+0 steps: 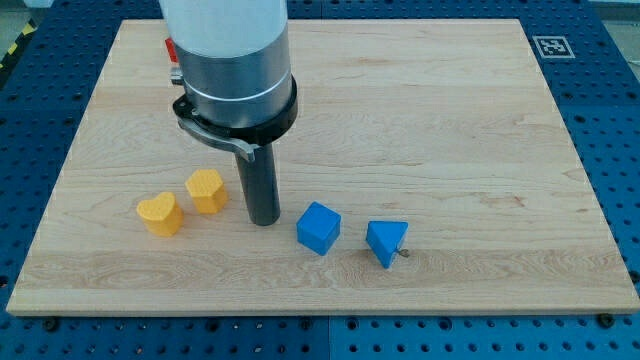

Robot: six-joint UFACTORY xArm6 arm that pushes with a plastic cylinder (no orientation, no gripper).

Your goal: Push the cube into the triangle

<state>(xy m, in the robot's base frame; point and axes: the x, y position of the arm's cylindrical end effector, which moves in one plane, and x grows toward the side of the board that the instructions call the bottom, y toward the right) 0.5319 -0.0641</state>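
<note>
A blue cube (pixel 319 228) lies on the wooden board near the view's bottom, a little left of centre. A blue triangle block (pixel 386 241) lies just to its right, with a small gap between them. My tip (pixel 264 220) is the lower end of the dark rod and rests on the board just left of the cube, a short gap away from it. The arm's grey and white body rises above it toward the view's top.
A yellow hexagon block and a yellow heart-shaped block lie left of my tip, one (pixel 206 190) close beside the rod and one (pixel 159 213) farther left. A fiducial marker (pixel 551 46) sits at the board's top right corner. The blue perforated table (pixel 620 120) surrounds the board.
</note>
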